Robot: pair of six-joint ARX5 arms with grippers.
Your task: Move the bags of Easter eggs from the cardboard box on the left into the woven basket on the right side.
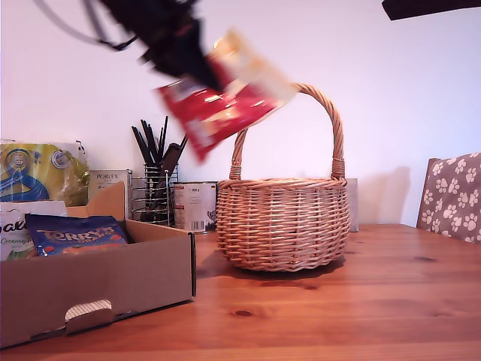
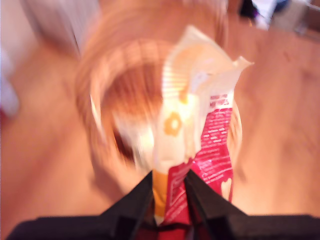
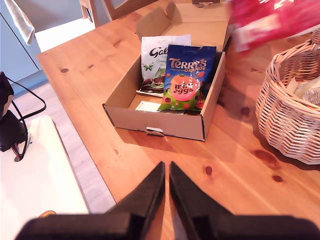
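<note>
Red bag (image 1: 218, 101) tilted, slanting diagonally.

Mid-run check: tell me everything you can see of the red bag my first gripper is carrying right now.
The red bag is a crinkly plastic packet, red with white print on one face and a cream and orange upper part. My first gripper is shut on one end, the rest sticking out free and tilted. In the exterior view it hangs in the air, motion-blurred, beside the handle of the woven basket and above its rim, touching nothing but the jaws. The first wrist view shows the basket's opening directly beyond it.
</note>
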